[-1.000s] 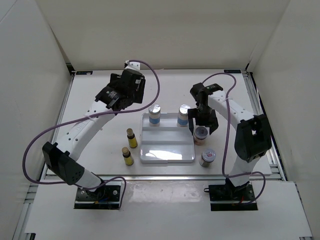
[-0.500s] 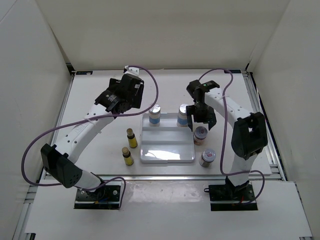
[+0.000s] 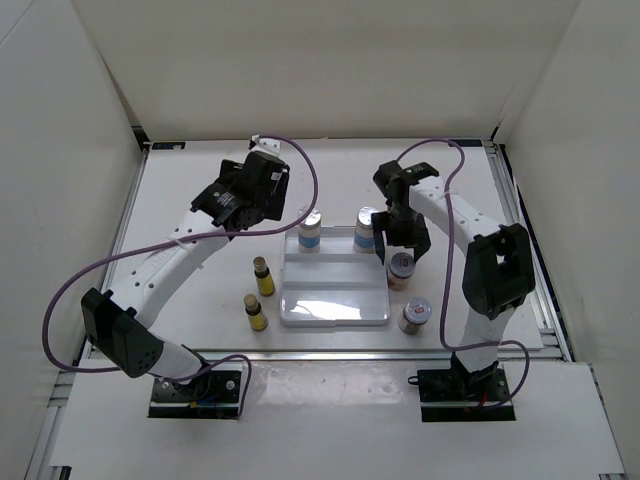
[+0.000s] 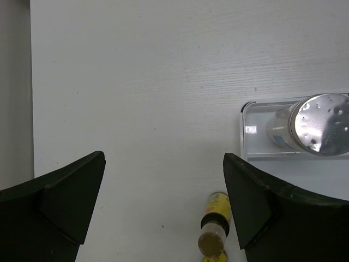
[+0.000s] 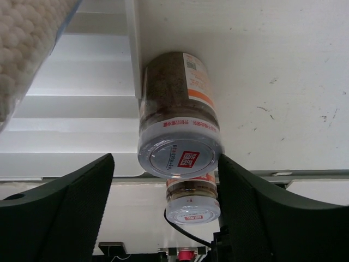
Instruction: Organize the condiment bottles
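Two blue-labelled jars point(image 3: 311, 230) point(image 3: 366, 231) stand in the far strip of the white tray point(image 3: 335, 311). Two red-labelled jars point(image 3: 401, 268) point(image 3: 415, 315) stand on the table right of the tray. Two yellow bottles point(image 3: 263, 276) point(image 3: 256, 312) stand left of it. My right gripper point(image 3: 401, 247) is open over the nearer-to-tray red jar point(image 5: 180, 125), with a finger on each side of it; the other red jar point(image 5: 192, 199) shows beyond. My left gripper point(image 3: 240, 203) is open and empty above bare table; a yellow bottle point(image 4: 215, 229) and a blue jar point(image 4: 311, 131) show in its view.
The tray's near section holds nothing. The tray's edge point(image 5: 133, 65) runs right beside the red jar. A blue jar's body point(image 5: 27, 54) fills the top left of the right wrist view. White walls enclose the table on three sides.
My right gripper has shifted slightly toward the far side and closer around the red jar. My left gripper has moved a little toward the near side. No bottle has moved.
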